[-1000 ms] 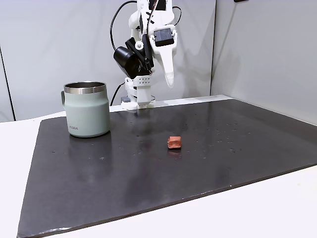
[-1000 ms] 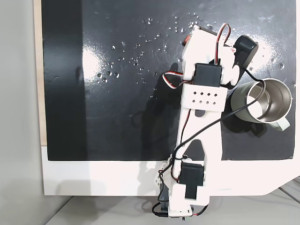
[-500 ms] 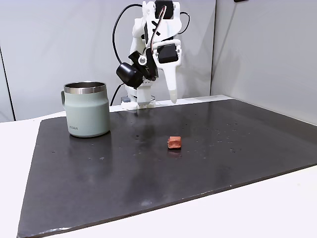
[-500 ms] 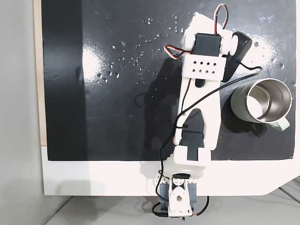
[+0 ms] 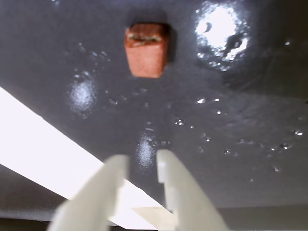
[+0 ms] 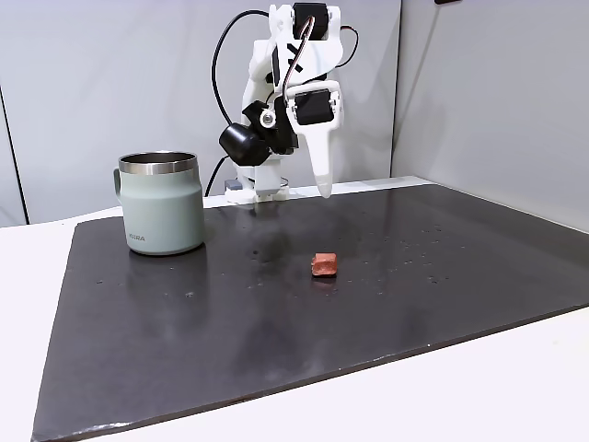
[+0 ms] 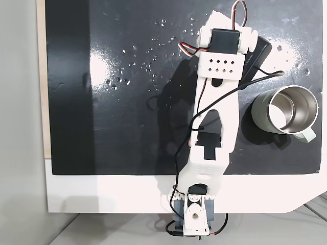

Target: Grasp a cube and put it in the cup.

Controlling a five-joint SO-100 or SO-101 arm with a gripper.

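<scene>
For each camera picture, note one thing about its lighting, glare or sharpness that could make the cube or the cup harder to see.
Wrist view: the cube is soft and blurred, with a bright glare patch on the wet dark mat beside it. Side-on fixed view: even light, the cube and the cup are sharp, faintly mirrored in the mat. Top-down fixed view: a white hotspot on the mat; the cup's steel interior shines.

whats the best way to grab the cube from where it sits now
Come straight down from above and close the jaws across two opposite side faces of the cube. It lies flat on the dark mat with open space all around and far from the cup. It is small, so centre the gripper over it; the jaws are nearly closed and probably need opening first.
</scene>
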